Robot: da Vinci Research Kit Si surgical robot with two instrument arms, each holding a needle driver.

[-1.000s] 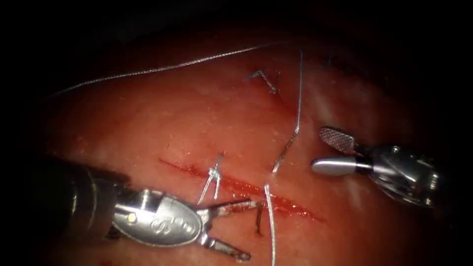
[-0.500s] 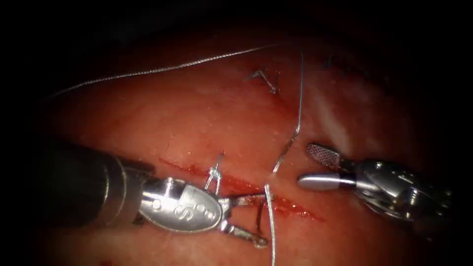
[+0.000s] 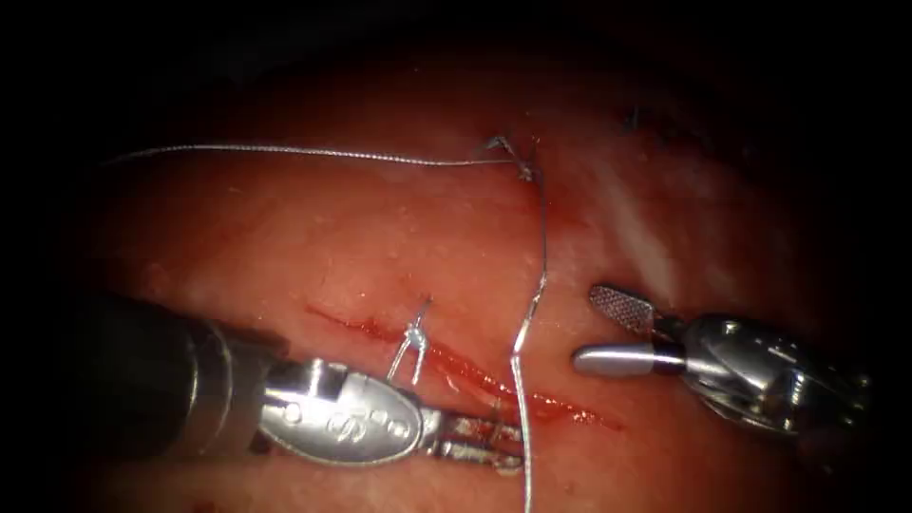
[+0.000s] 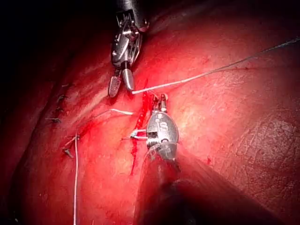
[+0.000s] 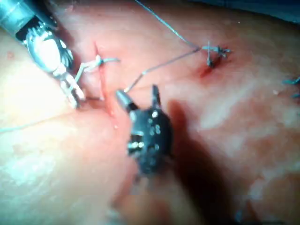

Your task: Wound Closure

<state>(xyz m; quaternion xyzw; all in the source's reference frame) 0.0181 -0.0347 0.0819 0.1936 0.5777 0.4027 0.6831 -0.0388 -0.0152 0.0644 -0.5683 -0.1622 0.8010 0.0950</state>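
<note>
The left tool (image 3: 484, 445) lies low along the cut (image 3: 560, 404), and its jaws are squeezed together. I think they pinch the needle right at the cut, but it is dark there and I cannot tell if the needle is in the tissue (image 3: 332, 237). The right tool (image 3: 587, 328) sits to the right of the cut with its jaws wide and nothing in them. One tied stitch (image 3: 414, 337) already closes the cut's left part. A thread (image 3: 543, 237) runs from a far knot (image 3: 521, 169) down across the cut. The right part, wet with red fluid (image 3: 456, 359), is not yet tied.
</note>
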